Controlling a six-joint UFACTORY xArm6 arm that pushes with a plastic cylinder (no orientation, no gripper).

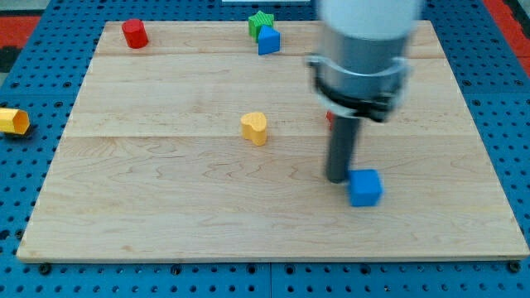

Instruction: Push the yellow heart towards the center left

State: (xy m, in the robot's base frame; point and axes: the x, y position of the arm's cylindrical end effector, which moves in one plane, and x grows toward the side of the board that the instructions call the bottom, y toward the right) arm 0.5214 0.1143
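The yellow heart (255, 127) lies on the wooden board (166, 182) a little to the left of its middle. My tip (336, 179) is down on the board to the heart's right and lower, about a hundred pixels away. The tip sits right against the upper left side of a blue cube (365, 187). A small bit of a red block (330, 117) shows behind the rod, mostly hidden by it.
A red cylinder (134, 34) stands at the board's top left. A green block (260, 21) and a blue block (268, 40) touch at the top middle. A yellow block (13, 121) lies off the board at the view's left.
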